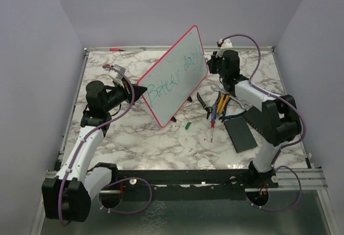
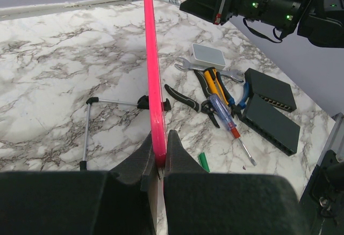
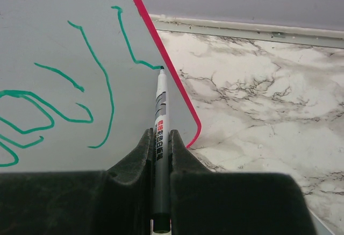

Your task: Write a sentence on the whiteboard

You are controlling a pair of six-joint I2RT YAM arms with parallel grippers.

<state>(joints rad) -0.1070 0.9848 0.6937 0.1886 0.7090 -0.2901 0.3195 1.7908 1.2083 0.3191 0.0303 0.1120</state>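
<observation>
The whiteboard (image 1: 174,76), white with a red-pink rim, stands tilted on its wire stand mid-table and carries green writing "Better day". My left gripper (image 1: 141,92) is shut on the board's left rim, seen edge-on in the left wrist view (image 2: 152,84). My right gripper (image 1: 213,63) is shut on a grey-and-white marker (image 3: 160,133). The marker's tip touches the board (image 3: 54,41) at the end of the last green stroke, close to the right rim.
To the right of the board lie pliers (image 1: 203,101), screwdrivers (image 1: 215,118), a wrench, a small white box (image 2: 208,55) and two black boxes (image 1: 240,133). A green marker cap (image 1: 188,126) lies in front of the board. The wire stand (image 2: 88,133) rests behind it.
</observation>
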